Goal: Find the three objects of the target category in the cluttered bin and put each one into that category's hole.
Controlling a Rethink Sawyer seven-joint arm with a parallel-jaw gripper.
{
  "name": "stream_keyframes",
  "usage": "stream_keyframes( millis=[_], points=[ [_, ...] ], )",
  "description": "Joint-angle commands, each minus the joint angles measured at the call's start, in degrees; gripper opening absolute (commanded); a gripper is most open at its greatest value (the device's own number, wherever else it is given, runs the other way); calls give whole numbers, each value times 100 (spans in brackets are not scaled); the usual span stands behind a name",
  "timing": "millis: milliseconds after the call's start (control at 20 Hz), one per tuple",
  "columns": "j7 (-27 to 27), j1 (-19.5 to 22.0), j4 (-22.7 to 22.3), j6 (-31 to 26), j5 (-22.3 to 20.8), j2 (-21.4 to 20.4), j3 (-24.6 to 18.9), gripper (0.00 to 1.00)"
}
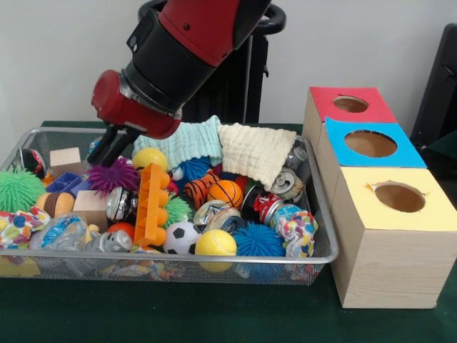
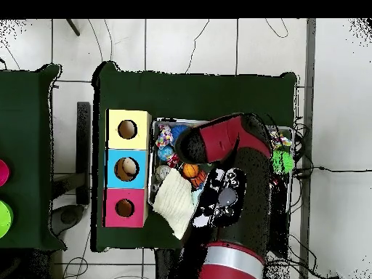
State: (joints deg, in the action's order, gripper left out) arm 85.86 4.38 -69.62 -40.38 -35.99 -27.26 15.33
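A wire bin (image 1: 325,214) holds a jumble of toys. My gripper (image 1: 106,161) hangs over its far left part, just above a purple spiky ball (image 1: 113,175) and beside a yellow ball (image 1: 149,158). It is open and holds nothing. Around it lie wooden blocks (image 1: 65,157), an orange toy brick (image 1: 148,204), a basketball (image 1: 226,193), a soccer ball (image 1: 181,237), crushed cans (image 1: 284,182) and crumpled polka-dot wrappers (image 1: 296,227). In the overhead view the red arm (image 2: 225,138) covers most of the bin (image 2: 154,145) and hides the gripper.
Three wooden boxes with round holes stand right of the bin: red top (image 1: 325,100), blue top (image 1: 343,153), yellow top (image 1: 364,207). A mint cloth (image 1: 187,141) and a cream cloth (image 1: 255,151) drape over the bin's far rim. A green spiky ball (image 1: 18,189) sits at the left end.
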Motion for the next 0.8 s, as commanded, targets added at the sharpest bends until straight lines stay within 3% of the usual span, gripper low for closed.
stream_keyframes(
  millis=[50,200,450,650,800],
  points=[
    [983,241,-333,188,289,413,-358,0],
    [820,508,-533,119,681,475,-692,0],
    [839,317,-285,-246,671,752,-431,0],
    [370,228,-71,-1045,641,931,-331,0],
    [-109,8,291,-2002,397,1144,-65,0]
  ],
)
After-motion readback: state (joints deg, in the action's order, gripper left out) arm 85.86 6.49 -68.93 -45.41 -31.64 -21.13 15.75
